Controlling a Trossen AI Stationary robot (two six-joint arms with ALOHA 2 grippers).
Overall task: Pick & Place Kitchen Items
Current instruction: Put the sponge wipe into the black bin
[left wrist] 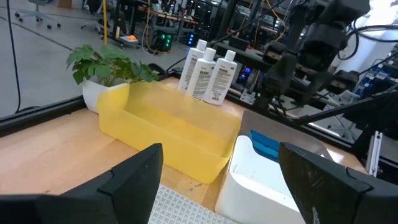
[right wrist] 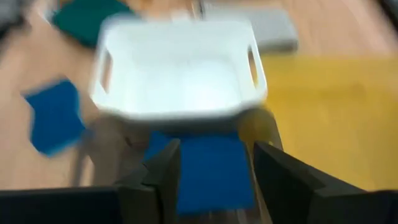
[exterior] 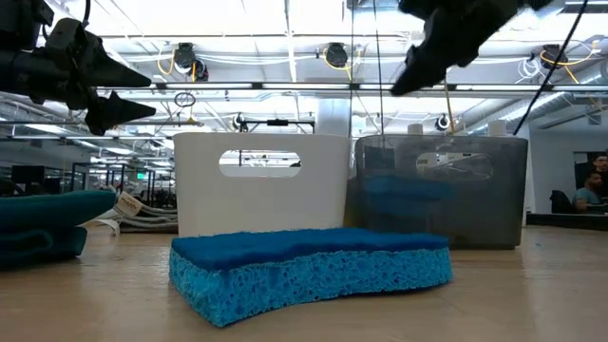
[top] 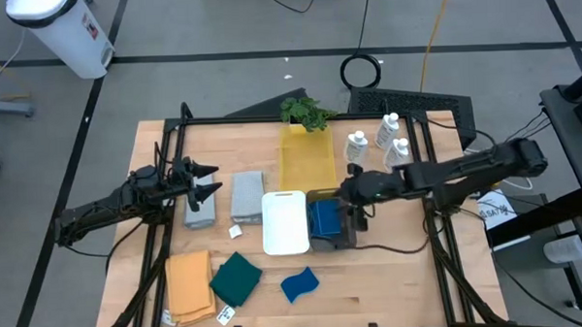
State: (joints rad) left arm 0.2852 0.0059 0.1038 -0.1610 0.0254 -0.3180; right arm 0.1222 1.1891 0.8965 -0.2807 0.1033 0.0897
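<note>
My left gripper (top: 214,181) is open and empty, raised over the table's left half beside two folded grey cloths (top: 245,194) lying flat. My right gripper (top: 348,197) is open and empty above a dark see-through bin (top: 328,226) that holds blue sponges (right wrist: 211,171); in the right wrist view the sponges show below, between its fingers. Another blue sponge (top: 299,284) lies flat near the front edge, beside a dark green cloth (top: 237,279) and an orange-tan cloth (top: 189,286). Three white bottles (top: 387,141) stand at the back right.
A white bin (top: 285,222) stands left of the dark bin, and a yellow bin (top: 306,161) behind them. A leafy plant (top: 305,112) stands at the far edge. A black frame rail (top: 166,187) runs along each table side.
</note>
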